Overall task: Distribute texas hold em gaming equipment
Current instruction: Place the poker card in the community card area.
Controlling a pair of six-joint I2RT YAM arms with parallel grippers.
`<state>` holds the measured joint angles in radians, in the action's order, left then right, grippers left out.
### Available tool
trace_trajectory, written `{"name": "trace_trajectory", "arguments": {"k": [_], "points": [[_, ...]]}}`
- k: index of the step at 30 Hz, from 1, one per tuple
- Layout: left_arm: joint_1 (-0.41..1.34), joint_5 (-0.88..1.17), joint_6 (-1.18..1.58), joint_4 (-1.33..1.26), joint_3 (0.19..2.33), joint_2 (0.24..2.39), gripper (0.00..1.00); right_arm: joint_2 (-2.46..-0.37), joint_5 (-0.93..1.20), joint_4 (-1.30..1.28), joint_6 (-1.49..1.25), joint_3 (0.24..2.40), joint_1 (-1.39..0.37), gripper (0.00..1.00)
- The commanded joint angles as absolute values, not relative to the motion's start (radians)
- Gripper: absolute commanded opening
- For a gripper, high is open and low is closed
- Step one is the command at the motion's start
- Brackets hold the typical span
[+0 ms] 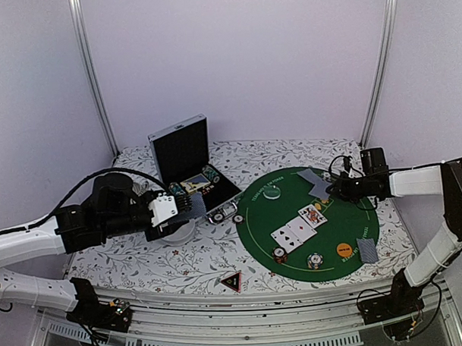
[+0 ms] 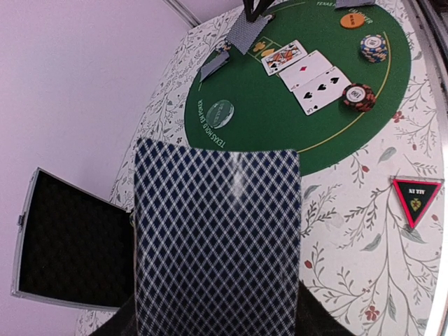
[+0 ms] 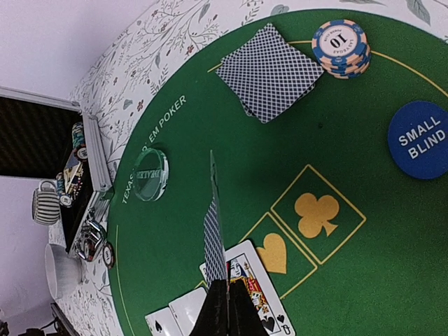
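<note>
My right tool [image 3: 227, 311] is pinching one card [image 3: 214, 234] over the far right of the green mat [image 3: 378, 280], beyond the face-up cards [image 1: 297, 230]. My left tool [image 1: 165, 209] is gripping the deck [image 2: 217, 245] above the desk [image 1: 143, 259], left of the mat.

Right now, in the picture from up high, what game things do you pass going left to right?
Card deck → black triangle → clear dealer disc → blue-striped chip stack → orange disc → face-down cards.
</note>
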<state>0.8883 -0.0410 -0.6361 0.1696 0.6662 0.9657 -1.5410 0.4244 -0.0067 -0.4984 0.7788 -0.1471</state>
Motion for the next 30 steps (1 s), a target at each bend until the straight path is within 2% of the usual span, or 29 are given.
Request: {"name": "trace_trajectory", "arguments": {"k": [1,9,25,30], "points": [[0.891,-0.036,-0.641,0.145,0.662,0.962,0.53,-1.571,0.39,0.099,-0.538,0.744,-0.135,0.02],[0.89,-0.032,-0.641,0.143,0.662,0.961,0.53,-1.593,0.365,0.15,-0.569,0.68,-0.128,0.02],[0.891,-0.034,-0.641,0.147,0.661,0.954,0.53,-1.69,0.418,0.182,-0.587,0.686,-0.124,0.02],[0.89,-0.034,-0.641,0.146,0.662,0.957,0.53,-1.676,0.406,0.158,-0.59,0.682,-0.125,0.08]]}}
